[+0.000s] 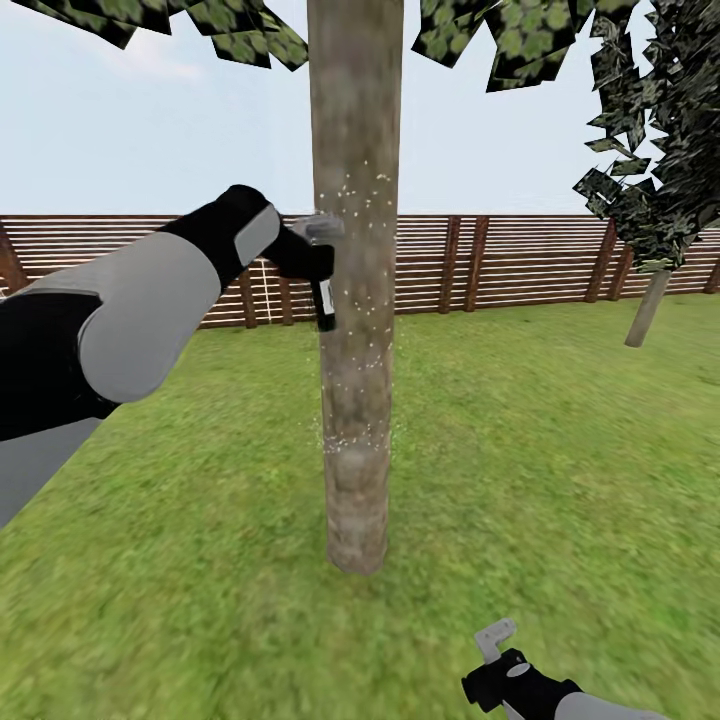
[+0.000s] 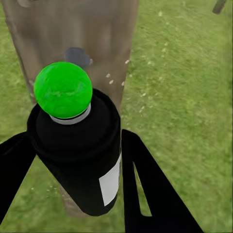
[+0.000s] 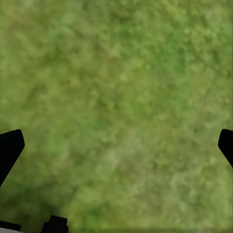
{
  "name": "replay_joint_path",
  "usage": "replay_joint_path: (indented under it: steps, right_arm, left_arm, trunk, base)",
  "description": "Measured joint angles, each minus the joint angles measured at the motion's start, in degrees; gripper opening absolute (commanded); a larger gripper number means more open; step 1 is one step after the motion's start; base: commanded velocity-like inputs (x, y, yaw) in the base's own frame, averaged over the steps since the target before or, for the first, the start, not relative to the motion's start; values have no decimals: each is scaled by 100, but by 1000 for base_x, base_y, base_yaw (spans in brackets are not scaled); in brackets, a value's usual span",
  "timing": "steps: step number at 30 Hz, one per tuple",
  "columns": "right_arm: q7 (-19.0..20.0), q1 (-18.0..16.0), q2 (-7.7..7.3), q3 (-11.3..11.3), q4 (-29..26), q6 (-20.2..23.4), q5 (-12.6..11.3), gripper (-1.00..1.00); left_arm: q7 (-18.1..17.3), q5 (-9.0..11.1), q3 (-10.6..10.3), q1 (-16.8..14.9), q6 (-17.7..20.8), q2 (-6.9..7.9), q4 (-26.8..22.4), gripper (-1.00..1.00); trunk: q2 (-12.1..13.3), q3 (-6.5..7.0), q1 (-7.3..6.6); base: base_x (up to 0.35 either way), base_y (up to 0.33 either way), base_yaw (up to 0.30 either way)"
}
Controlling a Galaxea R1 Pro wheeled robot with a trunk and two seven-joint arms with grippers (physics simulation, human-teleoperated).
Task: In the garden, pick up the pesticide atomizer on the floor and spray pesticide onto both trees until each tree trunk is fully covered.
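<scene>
Spray bottle (image 2: 82,160): black, white label, green ball on top in the left wrist view. Clamped between the left fingers (image 2: 145,184), held right against the tree trunk (image 1: 352,300). White specks (image 1: 350,440) dot the bark. Right fingers (image 3: 10,148) spread wide over grass (image 3: 116,97). Slat fence (image 1: 520,262) beyond.

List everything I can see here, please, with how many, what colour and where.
trunk: 1, grey-brown, centre, flecked with white specks
second tree: 1, dark green leaves, far right
fence: 1, brown slats, across the back
lawn: 1, green, all around
atomizer: 1, black with white label, beside the trunk
left gripper: 1, black, shut on the atomizer
right gripper: 1, black, low right, open over grass
</scene>
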Motion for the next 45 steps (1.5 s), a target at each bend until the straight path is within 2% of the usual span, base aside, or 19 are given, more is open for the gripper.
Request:
replay_joint_path:
  steps: [1,3,12,19,21,23,26,29,34,37,42,43,45]
  right_arm:
    - [0,0,-3,0,0,0,0,100]
    - [0,-2,-4,0,0,0,0,100]
    - [0,0,-2,0,0,0,0,100]
    - [0,0,1,0,0,0,0,100]
    - [0,0,2,0,0,0,0,100]
    - [0,0,2,0,0,0,0,100]
    - [0,0,3,0,0,0,1,100]
    - [0,0,3,0,0,11,8,100]
    - [8,-3,12,8,0,13,9,100]
    - [9,-2,12,9,0,8,9,100]
    - [9,-3,20,9,0,9,9,100]
    - [9,-2,26,9,0,6,9,100]
    - [9,0,26,6,0,-27,9,100]
  left_arm:
    - [0,126,-15,0,-24,0,-4,-100]
    - [1,177,-25,0,-37,0,-5,-100]
    - [1,170,-9,35,-64,0,164,-100]
    - [-6,167,-16,266,-81,0,175,-100]
    - [-6,165,-16,470,-118,0,177,-100]
    - [-4,166,-19,651,-413,0,175,-100]
    - [0,164,-19,928,-570,0,177,-100]
    - [-7,171,-7,1375,-1045,0,177,-100]
    - [1,158,-22,1990,-1253,0,175,-100]
    - [3,142,-44,2582,-1745,0,180,-100]
    - [2,156,-27,3104,-2200,0,183,-100]
    - [1,158,-20,3288,-2341,0,188,-100]
    - [2,148,-44,3719,-2878,0,188,-100]
  trunk:
    - [0,0,0]
    - [0,0,0]
    - [0,0,0]
    - [0,0,0]
    - [1,-1,1]
    - [1,-1,0]
    - [1,-1,0]
    - [0,-1,0]
    - [1,-1,0]
    - [2,-2,1]
    - [0,-1,0]
    - [0,-1,0]
    - [1,-2,0]
  base:
    - [0,0,0]
    - [0,0,0]
    - [0,0,0]
    - [0,0,0]
    - [0,0,0]
    - [0,0,0]
    - [0,0,0]
    - [0,0,0]
    - [0,0,0]
    - [0,0,0]
    - [0,0,0]
    - [0,0,0]
    - [0,0,0]
